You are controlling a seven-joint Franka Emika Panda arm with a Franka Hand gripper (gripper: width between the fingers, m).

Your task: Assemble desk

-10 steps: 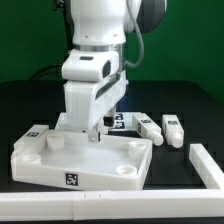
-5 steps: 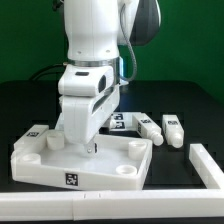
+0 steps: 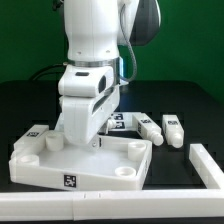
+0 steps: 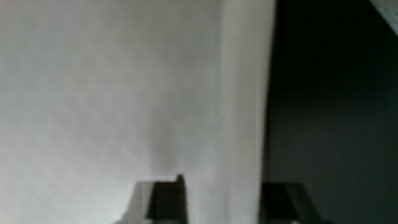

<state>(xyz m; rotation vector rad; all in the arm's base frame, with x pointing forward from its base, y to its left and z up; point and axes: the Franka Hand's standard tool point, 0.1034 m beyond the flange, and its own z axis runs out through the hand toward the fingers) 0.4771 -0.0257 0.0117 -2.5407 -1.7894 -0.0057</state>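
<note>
The gripper is closed narrowly on the back rim of the desk panel, which lies flat near the front edge of the table. With so thin a hold, the panel may be twisted or dropped, and the legs nearby knocked

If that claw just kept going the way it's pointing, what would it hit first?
The claw points straight down and seems closed on the far rim of the white desk panel, so it would meet that panel first, practically at once. Depth is hard to judge here.
</note>
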